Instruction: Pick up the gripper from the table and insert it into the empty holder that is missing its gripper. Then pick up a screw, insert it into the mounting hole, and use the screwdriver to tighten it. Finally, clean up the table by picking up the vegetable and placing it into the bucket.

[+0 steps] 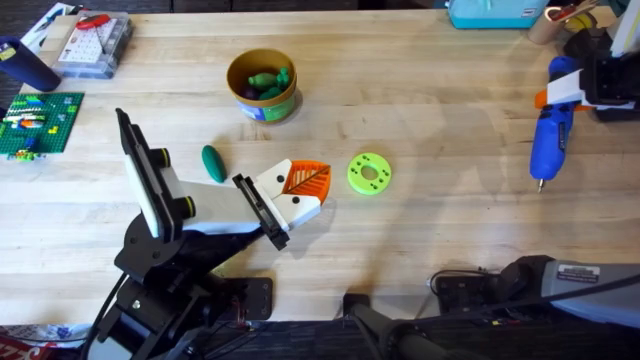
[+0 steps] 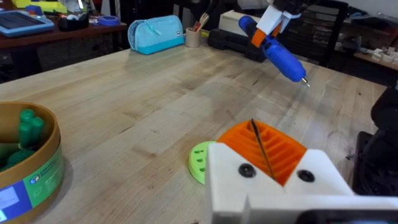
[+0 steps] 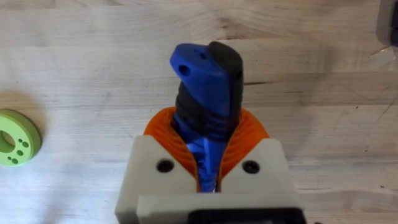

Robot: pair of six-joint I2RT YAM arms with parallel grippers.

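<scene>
The gripper, a white block with dark holes and an orange ribbed finger, sits on the left arm's black rail. It is pressed against its twin, so my left gripper is shut with nothing between the fingers. I cannot tell whether screws fill the holes. My right gripper is shut on the blue screwdriver at the far right, tip angled down. The dark green vegetable lies on the table left of the left gripper. The yellow bucket behind it holds green toys.
A lime-green disc lies just right of the left gripper. A parts box and a green baseplate are at the far left. A blue pouch is at the back and black gear at the right edge.
</scene>
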